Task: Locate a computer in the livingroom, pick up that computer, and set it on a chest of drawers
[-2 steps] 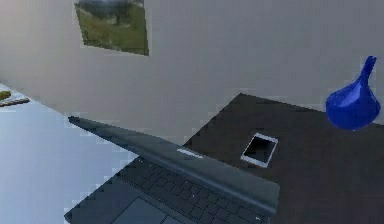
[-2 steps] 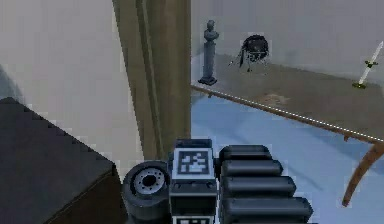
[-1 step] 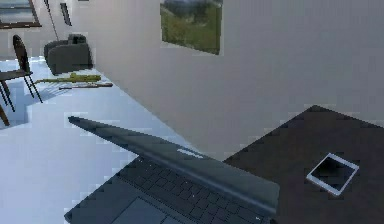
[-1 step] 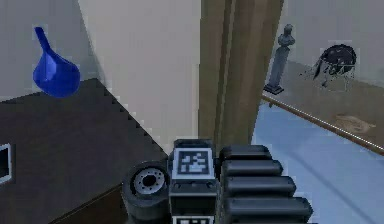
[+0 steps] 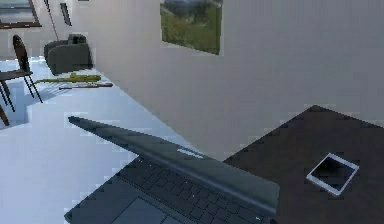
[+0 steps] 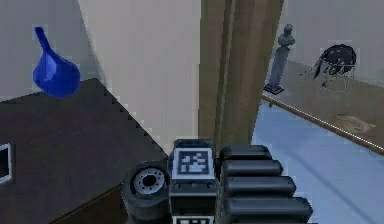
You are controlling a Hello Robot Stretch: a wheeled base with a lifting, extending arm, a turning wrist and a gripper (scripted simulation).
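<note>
You are looking at a furnished home, most likely its living area: a framed picture (image 5: pixel 190 25) hangs on the pale wall, and at the forward view's far left a dark armchair (image 5: pixel 68 55) and a slim chair (image 5: pixel 20 60) stand on the light floor. A laptop (image 5: pixel 170 175), a small white flat device (image 5: pixel 333 173) on a dark tabletop (image 5: pixel 290 145) and a blue vase (image 6: pixel 55 68) are household things. Past a wooden door frame (image 6: pixel 235 70) you see a bust on a pedestal (image 6: pixel 286 50), a decoration for a house.

Beige wall (image 5: pixel 285 60), pale floor (image 5: pixel 40 150), framed picture (image 5: pixel 190 24)
</note>
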